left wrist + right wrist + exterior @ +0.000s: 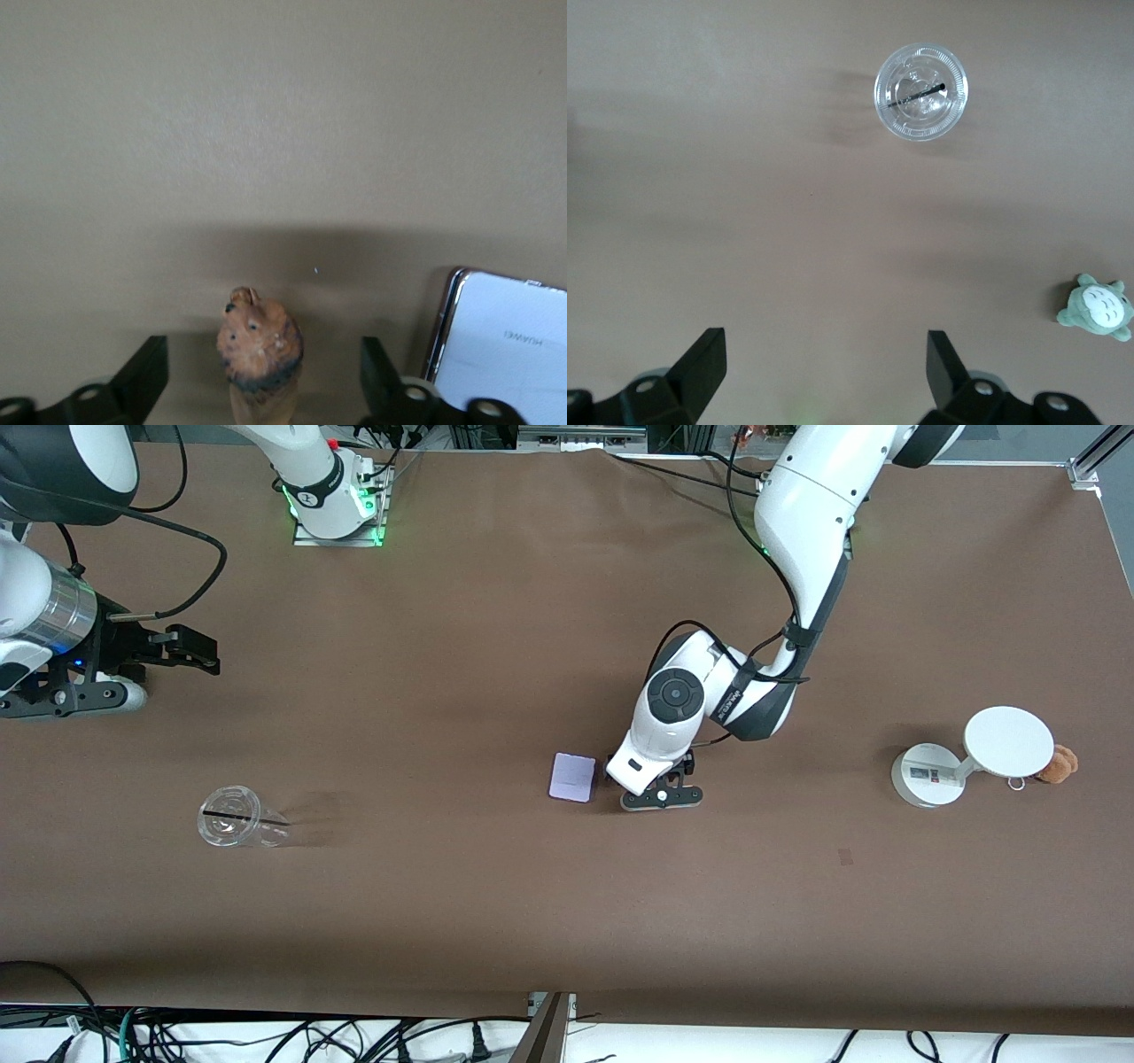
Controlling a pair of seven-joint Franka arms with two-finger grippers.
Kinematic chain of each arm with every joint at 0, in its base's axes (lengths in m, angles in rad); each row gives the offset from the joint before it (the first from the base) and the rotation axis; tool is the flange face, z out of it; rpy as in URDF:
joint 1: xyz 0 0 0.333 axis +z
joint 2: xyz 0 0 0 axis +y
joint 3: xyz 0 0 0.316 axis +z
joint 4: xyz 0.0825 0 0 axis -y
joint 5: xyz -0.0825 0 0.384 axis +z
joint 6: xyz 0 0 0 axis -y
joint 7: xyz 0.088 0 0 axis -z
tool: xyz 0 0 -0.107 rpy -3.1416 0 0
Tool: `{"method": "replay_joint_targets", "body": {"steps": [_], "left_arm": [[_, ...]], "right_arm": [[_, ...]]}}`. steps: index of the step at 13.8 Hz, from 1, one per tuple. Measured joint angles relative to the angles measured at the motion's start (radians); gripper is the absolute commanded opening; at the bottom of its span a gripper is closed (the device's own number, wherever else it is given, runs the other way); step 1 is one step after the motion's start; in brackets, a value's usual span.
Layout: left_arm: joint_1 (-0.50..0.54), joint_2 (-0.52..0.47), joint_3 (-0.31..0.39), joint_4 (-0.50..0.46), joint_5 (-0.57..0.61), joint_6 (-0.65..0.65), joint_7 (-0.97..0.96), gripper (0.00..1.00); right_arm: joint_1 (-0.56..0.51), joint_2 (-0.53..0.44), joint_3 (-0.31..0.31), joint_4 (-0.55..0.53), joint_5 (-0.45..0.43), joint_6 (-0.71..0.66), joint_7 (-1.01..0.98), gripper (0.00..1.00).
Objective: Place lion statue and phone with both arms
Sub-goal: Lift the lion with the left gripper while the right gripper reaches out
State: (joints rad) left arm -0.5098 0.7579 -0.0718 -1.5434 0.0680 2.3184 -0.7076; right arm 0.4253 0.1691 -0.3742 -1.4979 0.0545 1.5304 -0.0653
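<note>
The lion statue, a small reddish-brown figurine with a dark mane, shows only in the left wrist view; in the front view my left hand hides it. My left gripper is low at the table's middle, open, with its fingers apart on either side of the lion and not touching it. The phone, pale lavender with a dark edge, lies flat on the table right beside this gripper, toward the right arm's end; it also shows in the left wrist view. My right gripper hangs open and empty over the right arm's end of the table.
A clear lidded plastic cup lies at the right arm's end, also in the right wrist view. A white round-based stand and a tan plush toy sit at the left arm's end. A small green plush lies on the table.
</note>
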Motion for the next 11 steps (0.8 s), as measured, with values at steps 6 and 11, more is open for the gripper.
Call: {"method": "replay_joint_targets", "body": {"steps": [6,11], "left_arm": [[-0.003,0.0,0.001,-0.02,0.0,0.0,-0.019,0.0],[0.071,-0.08,0.024,-0.015,0.002,-0.126,0.127,0.0]], "right_arm": [[0.004,0.016,0.001,0.0,0.0,0.006,-0.031,1.0],[0.043,0.026,0.009,0.0,0.0,0.005,-0.032,1.0]]}}
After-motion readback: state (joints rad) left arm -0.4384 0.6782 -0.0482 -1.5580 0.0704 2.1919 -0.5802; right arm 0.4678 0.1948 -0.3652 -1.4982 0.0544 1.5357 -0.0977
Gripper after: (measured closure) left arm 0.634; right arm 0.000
